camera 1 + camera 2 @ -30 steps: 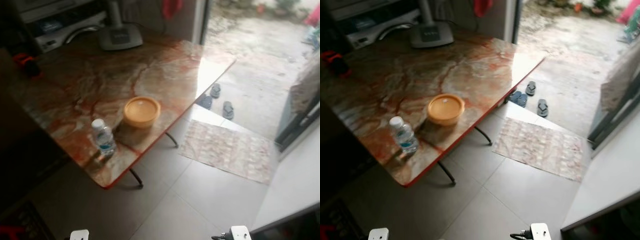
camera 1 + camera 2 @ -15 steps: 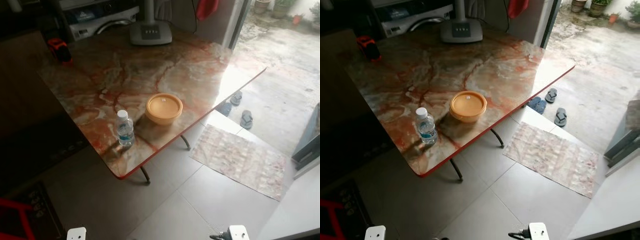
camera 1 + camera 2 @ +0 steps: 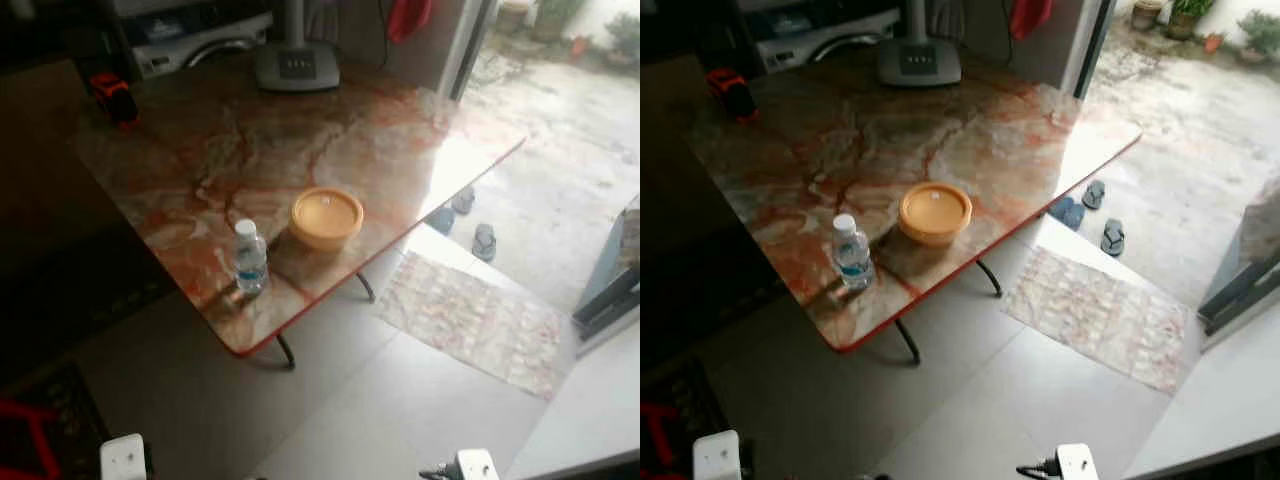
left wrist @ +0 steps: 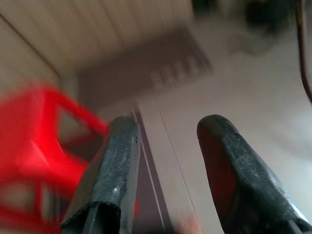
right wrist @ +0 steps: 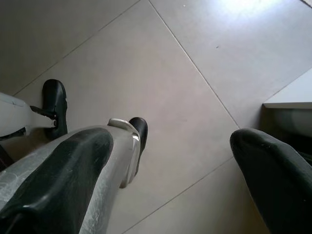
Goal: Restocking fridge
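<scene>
The water bottle (image 3: 249, 258) stands upright near the front corner of the marble table (image 3: 300, 130), a small clear plastic bottle with a white cap and a blue label, and it looks mostly full. Just beside it, but not touching, sits an orange container (image 3: 326, 217), round and low, with its lid on. These two seem to be the things to put into the fridge, and both are untouched on the table, so I judge the task is at its beginning: nothing is picked up and the robot is some way from the table edge. The walk to the table, the grasp and the carrying are all left to do. The left gripper (image 4: 165, 161) hangs low over the floor with its two black fingers apart and nothing between them; a blurred red stool (image 4: 34, 161) is behind it. The right gripper (image 5: 170, 180) is also wide open and empty, pointing down at the grey floor tiles (image 5: 185, 73). Further back on the table stands a grey fan base (image 3: 296, 66), and a small red object (image 3: 112, 92) lies near the far left edge. Beyond the table, a mat (image 3: 475, 320) lies on the floor, and slippers (image 3: 484, 240) rest by the open doorway.
</scene>
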Available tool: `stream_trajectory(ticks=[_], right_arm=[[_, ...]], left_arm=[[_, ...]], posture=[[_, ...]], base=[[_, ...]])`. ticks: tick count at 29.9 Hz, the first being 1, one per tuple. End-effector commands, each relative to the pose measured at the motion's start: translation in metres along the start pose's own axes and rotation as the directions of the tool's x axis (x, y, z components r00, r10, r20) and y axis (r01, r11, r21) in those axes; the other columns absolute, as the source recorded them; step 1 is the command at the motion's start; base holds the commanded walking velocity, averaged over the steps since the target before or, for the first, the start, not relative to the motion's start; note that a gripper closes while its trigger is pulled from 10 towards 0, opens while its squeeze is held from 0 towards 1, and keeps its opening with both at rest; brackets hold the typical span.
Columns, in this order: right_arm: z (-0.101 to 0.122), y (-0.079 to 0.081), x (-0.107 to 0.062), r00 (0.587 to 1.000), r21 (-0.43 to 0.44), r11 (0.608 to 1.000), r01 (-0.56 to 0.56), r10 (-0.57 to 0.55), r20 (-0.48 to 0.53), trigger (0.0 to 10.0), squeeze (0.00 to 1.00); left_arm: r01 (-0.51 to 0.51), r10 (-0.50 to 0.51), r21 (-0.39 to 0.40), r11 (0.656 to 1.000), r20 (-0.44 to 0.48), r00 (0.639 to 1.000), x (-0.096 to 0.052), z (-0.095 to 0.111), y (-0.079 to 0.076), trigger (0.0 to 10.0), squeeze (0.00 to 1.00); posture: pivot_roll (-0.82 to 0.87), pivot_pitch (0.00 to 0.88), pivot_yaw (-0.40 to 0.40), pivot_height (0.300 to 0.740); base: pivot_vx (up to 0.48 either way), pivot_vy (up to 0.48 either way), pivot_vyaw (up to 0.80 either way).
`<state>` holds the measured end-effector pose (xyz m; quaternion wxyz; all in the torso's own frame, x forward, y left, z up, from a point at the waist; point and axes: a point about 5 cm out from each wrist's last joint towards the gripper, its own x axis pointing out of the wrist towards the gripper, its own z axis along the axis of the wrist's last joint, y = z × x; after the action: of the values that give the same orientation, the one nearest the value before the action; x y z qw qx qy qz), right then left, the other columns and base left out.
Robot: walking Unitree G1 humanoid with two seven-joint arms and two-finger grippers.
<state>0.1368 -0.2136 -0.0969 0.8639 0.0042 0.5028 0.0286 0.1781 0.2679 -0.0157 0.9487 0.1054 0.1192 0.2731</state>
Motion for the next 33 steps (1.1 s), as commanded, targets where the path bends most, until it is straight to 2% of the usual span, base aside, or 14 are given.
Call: stream_trajectory(ticks=[1,7,10,12,15,17,18,20,22,23,24,28,29,33], right_arm=[[-0.006,-0.001,-0.001,1.0,-0.007,1.0,-0.002,0.001,-0.019,10.0,0.0],[-0.006,-0.001,-0.001,1.0,-0.014,1.0,-0.004,0.004,-0.02,10.0,0.0],[-0.005,-0.001,-0.001,1.0,-0.014,1.0,-0.004,0.004,-0.018,10.0,0.0],[-0.005,-0.001,-0.001,1.0,-0.014,1.0,-0.005,0.004,-0.018,10.0,0.0],[-0.004,-0.001,-0.001,1.0,-0.026,1.0,-0.005,0.004,-0.02,10.0,0.0],[-0.004,-0.002,-0.001,1.0,-0.03,1.0,-0.004,0.003,-0.02,10.0,0.0],[-0.004,-0.002,-0.001,1.0,-0.03,1.0,-0.004,0.004,-0.02,10.0,0.0],[-0.004,-0.002,-0.001,1.0,-0.033,0.999,-0.002,0.002,-0.02,10.0,0.0],[-0.003,-0.002,-0.001,1.0,-0.031,1.0,-0.002,0.001,-0.019,10.0,0.0],[-0.003,-0.002,-0.001,1.0,-0.024,1.0,0.001,-0.002,-0.012,10.0,0.0],[-0.003,-0.002,-0.001,1.0,-0.024,1.0,0.001,-0.002,-0.012,10.0,0.0],[-0.001,-0.004,-0.001,0.999,0.004,0.999,0.04,-0.04,0.027,10.0,0.0],[0.001,-0.007,-0.002,0.993,0.074,0.993,0.088,-0.093,0.073,10.0,0.0],[0.008,-0.009,-0.005,0.97,0.153,0.979,0.135,-0.162,0.184,10.0,0.0]], left_arm=[[-0.048,0.048,0.004,0.999,0.09,0.995,-0.003,0.011,0.004,10.0,0.0],[-0.125,0.127,-0.024,0.992,0.246,0.961,-0.009,0.04,0.006,10.0,0.0],[-0.201,0.2,-0.034,0.979,0.342,0.918,-0.012,0.069,0.018,10.0,0.0],[-0.213,0.21,-0.033,0.977,0.357,0.91,-0.011,0.074,0.021,10.0,0.0],[-0.259,0.257,-0.058,0.964,0.451,0.855,-0.004,0.105,0.033,10.0,0.0],[-0.215,0.209,-0.064,0.974,0.607,0.767,0.008,0.158,0.037,10.0,0.0],[-0.201,0.193,-0.058,0.978,0.623,0.758,0.009,0.165,0.036,10.0,0.0],[-0.082,0.046,0.02,0.996,0.687,0.725,0.014,0.198,0.021,10.0,0.0],[-0.028,-0.013,0.048,0.998,0.688,0.726,0.015,0.207,0.014,10.0,0.0],[0.055,-0.092,0.076,0.996,0.691,0.717,0.016,0.219,0.001,10.0,0.0],[0.055,-0.092,0.076,0.996,0.691,0.717,0.016,0.219,0.001,10.0,0.0],[0.227,-0.203,0.056,0.972,0.688,0.696,0.012,0.243,-0.022,10.0,0.0],[0.275,-0.234,0.053,0.96,0.689,0.686,0.009,0.252,-0.029,10.0,0.0],[0.319,-0.277,0.068,0.945,0.683,0.676,0.005,0.261,-0.035,10.0,0.0]], posture=[[0.04,0.099,-0.03,0.74],[0.05,0.098,-0.031,0.74],[0.05,0.096,-0.032,0.74],[0.05,0.096,-0.032,0.74],[0.06,0.096,-0.039,0.74],[0.06,0.095,-0.043,0.74],[0.06,0.095,-0.043,0.74],[0.07,0.094,-0.044,0.74],[0.07,0.091,-0.041,0.74],[0.06,0.09,-0.04,0.74],[0.06,0.09,-0.04,0.74],[0.05,0.092,-0.038,0.74],[0.06,0.093,-0.038,0.74],[0.05,0.098,-0.036,0.74]], base=[[0.0,0.0,0.0],[0.0,0.0,0.0],[0.0,0.0,0.0],[0.0,0.0,0.0],[0.0,0.0,0.0],[0.0,0.0,0.0],[0.0,0.0,0.0],[0.0,0.0,0.0],[0.0,0.0,0.0],[0.0,0.0,0.0],[0.0,0.0,0.0],[0.0,0.0,0.0],[0.0,0.0,0.0],[0.0,0.0,0.0]])
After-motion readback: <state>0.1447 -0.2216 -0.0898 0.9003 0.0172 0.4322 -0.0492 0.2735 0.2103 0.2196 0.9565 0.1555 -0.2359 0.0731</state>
